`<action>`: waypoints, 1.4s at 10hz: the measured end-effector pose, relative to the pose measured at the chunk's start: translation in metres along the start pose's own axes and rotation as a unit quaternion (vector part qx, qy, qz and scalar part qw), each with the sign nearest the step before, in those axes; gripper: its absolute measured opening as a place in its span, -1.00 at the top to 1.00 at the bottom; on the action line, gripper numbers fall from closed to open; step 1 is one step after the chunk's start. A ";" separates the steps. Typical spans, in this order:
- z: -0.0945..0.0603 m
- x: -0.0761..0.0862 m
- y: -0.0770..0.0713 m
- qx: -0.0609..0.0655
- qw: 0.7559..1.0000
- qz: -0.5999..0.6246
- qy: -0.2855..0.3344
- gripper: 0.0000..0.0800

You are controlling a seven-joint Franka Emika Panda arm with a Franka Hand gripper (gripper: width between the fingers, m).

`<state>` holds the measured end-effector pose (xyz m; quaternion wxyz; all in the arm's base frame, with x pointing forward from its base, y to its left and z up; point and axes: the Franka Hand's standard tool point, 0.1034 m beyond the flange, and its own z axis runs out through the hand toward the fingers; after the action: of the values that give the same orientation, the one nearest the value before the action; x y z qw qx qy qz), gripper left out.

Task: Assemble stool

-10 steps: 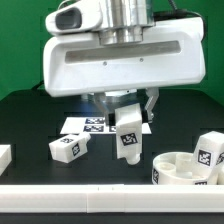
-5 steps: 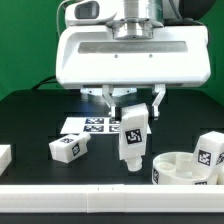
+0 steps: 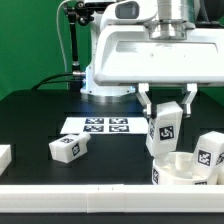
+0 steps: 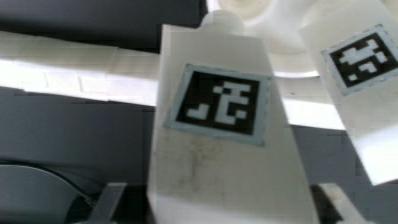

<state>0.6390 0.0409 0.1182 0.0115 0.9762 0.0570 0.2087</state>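
While the gripper point(image 3: 167, 112) pinches one leg point(image 3: 164, 132) upright just above the seat point(image 3: 172, 176) at the exterior view's right, I see one risk: if the leg descends tilted or off its place, it may jam or push the seat aside.

The exterior view is bright and even, lit from above and in front: the white arm housing point(image 3: 160, 55) nearly washes out, while its underside sits in grey shade. The black desk point(image 3: 30, 125) carries a faint sheen and only soft, short shadows under the parts. Detail is coarse, and the tag patterns read as blocky. In the wrist view the leg point(image 4: 210, 130) held in the pincer point(image 4: 214, 198) fills the frame, slightly soft, its tag edges fuzzy. The pale band point(image 4: 71, 65) behind it glares white, and the pincer's fingers point(image 4: 111, 195) are dim and blurred
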 end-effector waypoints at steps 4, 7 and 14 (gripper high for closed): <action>0.000 -0.001 -0.014 -0.001 0.998 -0.061 0.005 0.18; 0.002 -0.007 -0.018 -0.001 0.997 -0.078 -0.004 0.18; 0.008 -0.016 -0.018 0.000 0.997 -0.079 -0.012 0.18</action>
<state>0.6255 0.0572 0.1035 0.0291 0.9712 0.1333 0.1952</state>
